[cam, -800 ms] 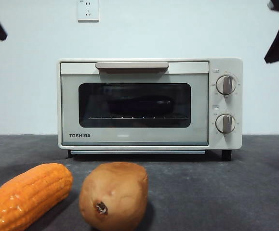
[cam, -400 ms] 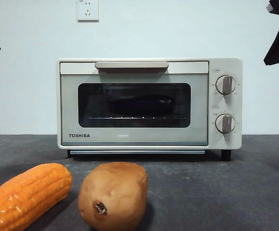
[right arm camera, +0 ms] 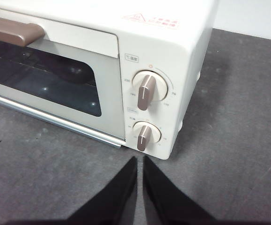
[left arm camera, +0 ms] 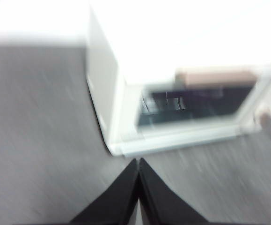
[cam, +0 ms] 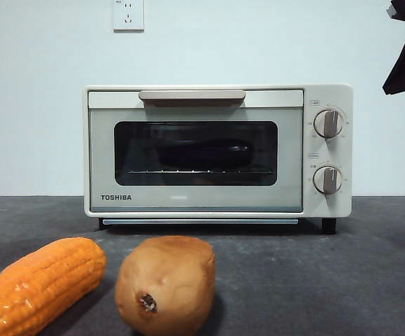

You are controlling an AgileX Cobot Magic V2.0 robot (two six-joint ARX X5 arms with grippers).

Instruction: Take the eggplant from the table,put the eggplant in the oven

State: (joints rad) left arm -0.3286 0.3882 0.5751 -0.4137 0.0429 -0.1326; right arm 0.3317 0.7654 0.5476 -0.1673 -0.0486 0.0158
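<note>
The left tool (left arm camera: 138,161) is hovering clenched and empty above the counter (left arm camera: 37,140), near the oven's (cam: 216,150) corner, in a blurred wrist view. The right tool (right arm camera: 139,161) is hanging clenched and empty by the knobs. The eggplant (cam: 202,152) is lying inside the closed oven. A corn cob (cam: 38,283) and potato (cam: 164,283) are sitting in front.

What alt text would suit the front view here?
A cream Toshiba oven stands shut on the dark table, a dark eggplant visible through its window. An orange corn cob and brown potato lie in front.
</note>
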